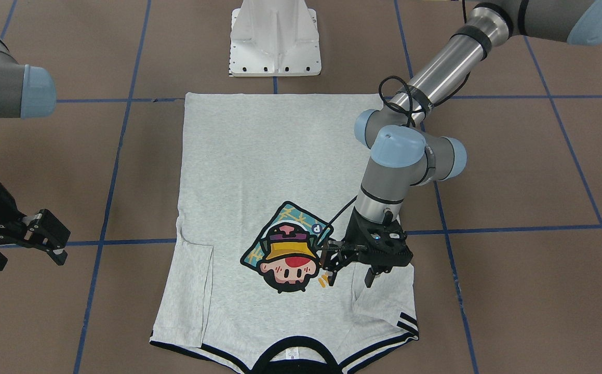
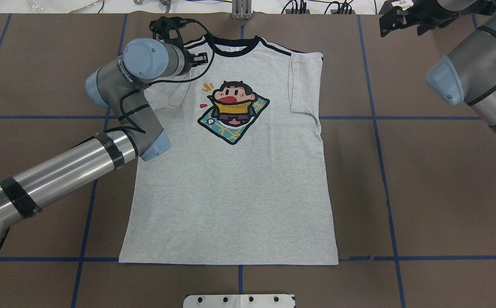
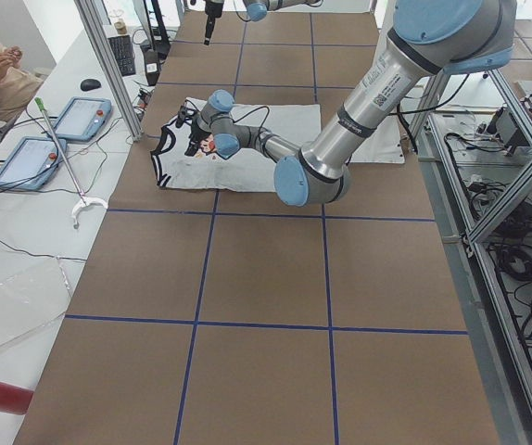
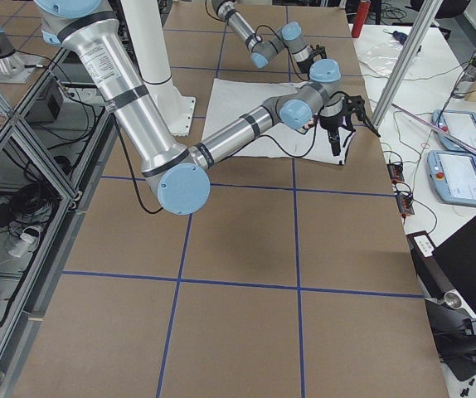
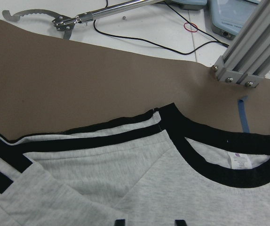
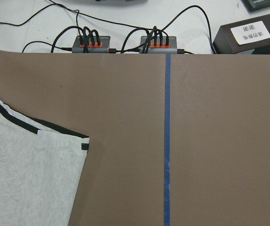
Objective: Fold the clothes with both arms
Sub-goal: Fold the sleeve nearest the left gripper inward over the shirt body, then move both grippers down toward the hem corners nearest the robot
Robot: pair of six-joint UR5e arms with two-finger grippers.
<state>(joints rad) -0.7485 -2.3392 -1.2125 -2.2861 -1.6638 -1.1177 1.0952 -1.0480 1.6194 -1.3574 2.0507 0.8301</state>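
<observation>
The shirt [image 2: 230, 192] lies flat, picture side up, in the middle of the table [image 2: 423, 171], with its collar toward the far edge. The left gripper [image 1: 350, 278] hangs over one shoulder with its fingers apart, and I think it holds nothing. From above, its arm hides that sleeve. The right gripper [image 1: 23, 257] is off the shirt near the far edge, fingers apart too.

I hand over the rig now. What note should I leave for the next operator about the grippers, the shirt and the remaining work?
Left gripper: open, empty, low over the left sleeve.
Right gripper: open, empty, beside the shirt, over the table.
T-shirt: flat, print up, collar away from the robot.
Done: the left sleeve and the right sleeve lie folded onto the body.
Left: the body is unfolded; probably hem towards collar next.
</observation>
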